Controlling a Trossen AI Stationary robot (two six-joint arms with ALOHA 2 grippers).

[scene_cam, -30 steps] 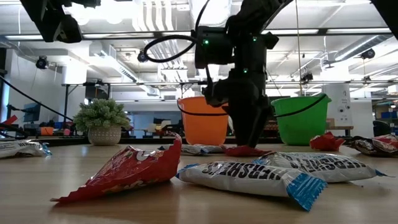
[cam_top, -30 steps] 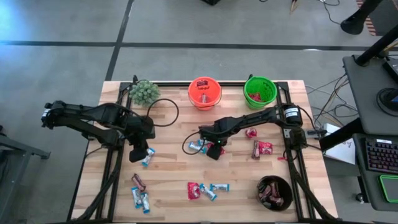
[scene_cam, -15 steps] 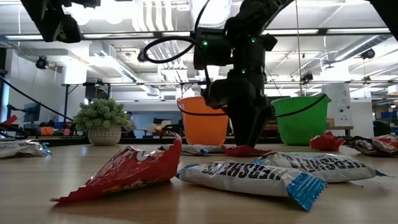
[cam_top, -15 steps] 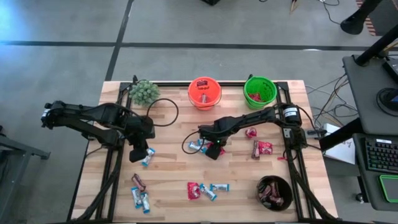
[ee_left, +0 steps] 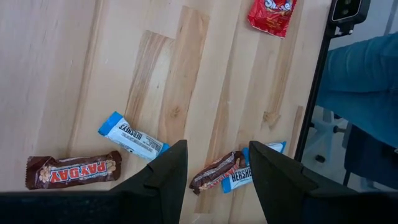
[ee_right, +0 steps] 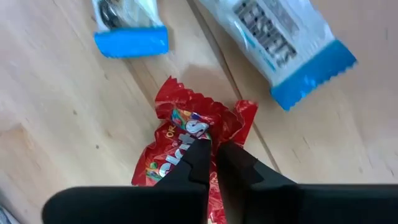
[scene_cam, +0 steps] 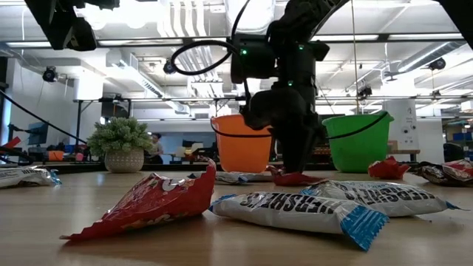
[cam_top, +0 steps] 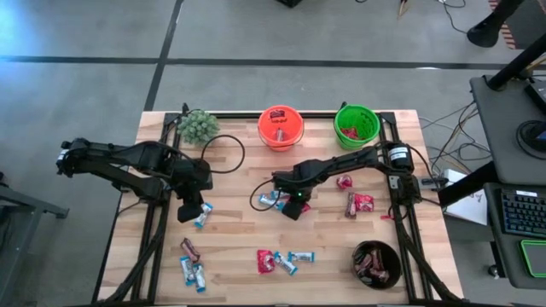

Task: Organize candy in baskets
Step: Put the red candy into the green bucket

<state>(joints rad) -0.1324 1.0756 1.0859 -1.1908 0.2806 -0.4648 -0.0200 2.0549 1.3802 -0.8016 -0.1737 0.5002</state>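
Wooden table [cam_top: 239, 234] carries scattered candy; right gripper [ee_right: 213, 149] at its centre has fingers pinched on a red Skittles packet [ee_right: 186, 134]; left gripper [ee_left: 214, 168], at 9 o'clock, stands partly open, holding nothing.

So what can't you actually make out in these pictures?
- High view: what the right tool pinches; the arm covers it.
- Low view: the contents of the round orange pail and round green pail; their walls hide them.
- Left wrist view: part of the blue-and-white wrapped bar; a dark finger covers it.
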